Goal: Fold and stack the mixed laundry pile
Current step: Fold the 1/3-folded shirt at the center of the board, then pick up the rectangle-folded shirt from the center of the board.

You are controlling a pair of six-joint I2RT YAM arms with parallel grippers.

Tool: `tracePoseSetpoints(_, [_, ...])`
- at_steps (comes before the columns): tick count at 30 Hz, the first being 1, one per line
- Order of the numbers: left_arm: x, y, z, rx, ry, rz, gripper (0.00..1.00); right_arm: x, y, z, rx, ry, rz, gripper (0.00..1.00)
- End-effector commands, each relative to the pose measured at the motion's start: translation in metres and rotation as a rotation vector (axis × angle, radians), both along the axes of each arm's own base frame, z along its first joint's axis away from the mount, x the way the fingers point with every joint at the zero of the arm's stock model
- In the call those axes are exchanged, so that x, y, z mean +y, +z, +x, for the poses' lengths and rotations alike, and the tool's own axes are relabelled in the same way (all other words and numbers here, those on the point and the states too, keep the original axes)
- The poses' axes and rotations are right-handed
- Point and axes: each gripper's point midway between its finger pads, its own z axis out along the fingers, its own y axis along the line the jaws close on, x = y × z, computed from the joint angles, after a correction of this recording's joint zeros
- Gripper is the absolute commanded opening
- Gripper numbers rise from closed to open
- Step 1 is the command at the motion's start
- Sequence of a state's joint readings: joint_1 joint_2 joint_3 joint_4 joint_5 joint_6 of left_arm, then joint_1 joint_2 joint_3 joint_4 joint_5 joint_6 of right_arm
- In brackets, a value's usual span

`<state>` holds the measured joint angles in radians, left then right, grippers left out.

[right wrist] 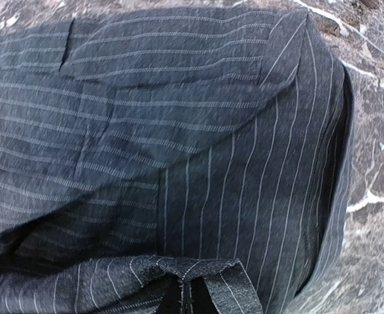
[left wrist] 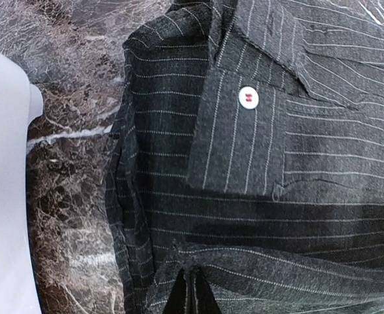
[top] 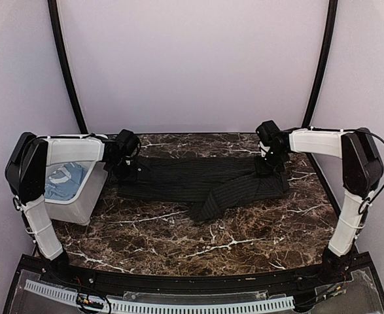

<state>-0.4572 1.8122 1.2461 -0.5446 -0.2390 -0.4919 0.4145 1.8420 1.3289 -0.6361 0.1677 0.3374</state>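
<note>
A dark marble desk point(top: 178, 242) with white veins fills the overhead view. Across its far middle lies the black pinstriped shirt point(top: 198, 183), drawn out into a long, narrow band running left to right. One loose part, possibly a sleeve, slants out of the band toward the near edge.

At the left edge of the desk stands a white bin point(top: 80, 203). Inside it sits the light blue T-shirt point(top: 64, 178), crumpled and not yet taken out.

The left gripper point(top: 123, 167) is at the left end of the band, near the bin. Its wrist camera shows it clenched on a bunched edge of the pinstriped cloth. The right gripper point(top: 268, 163) is at the right end, and its wrist camera likewise shows it pinched tight on a gathered hem.

A small white button point(left wrist: 248, 97) shows on a flap in the left wrist view, so the shirt front or a cuff faces up there.

By the look of it, the task is early. The shirt appears to be partway through its folds, not yet a compact rectangle. The T-shirt is unfolded, and no stack exists.
</note>
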Motion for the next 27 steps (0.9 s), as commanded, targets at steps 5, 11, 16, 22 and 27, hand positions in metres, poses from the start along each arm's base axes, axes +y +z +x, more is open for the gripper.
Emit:
tracePoseSetpoints(5, [-0.005, 0.009, 0.027, -0.032, -0.024, 0.017, 0.12, 0.005, 0.031, 0.019, -0.078, 0.010, 0.058, 0.26])
tracePoseSetpoints(11, [-0.003, 0.025, 0.022, -0.041, -0.041, 0.020, 0.35, -0.004, 0.063, -0.009, -0.108, -0.003, 0.136, 0.62])
tracePoseSetpoints(16, [-0.007, 0.044, 0.009, -0.059, -0.075, -0.034, 0.42, -0.008, 0.050, -0.042, -0.047, -0.006, 0.223, 0.60])
tracePoseSetpoints(22, [-0.050, 0.054, -0.026, -0.077, -0.283, -0.209, 0.47, -0.005, 0.014, -0.062, 0.036, -0.012, 0.260, 0.45])
tracePoseSetpoints(27, [-0.118, 0.056, -0.071, -0.105, -0.557, -0.311, 0.47, -0.004, -0.016, -0.077, 0.107, -0.030, 0.278, 0.39])
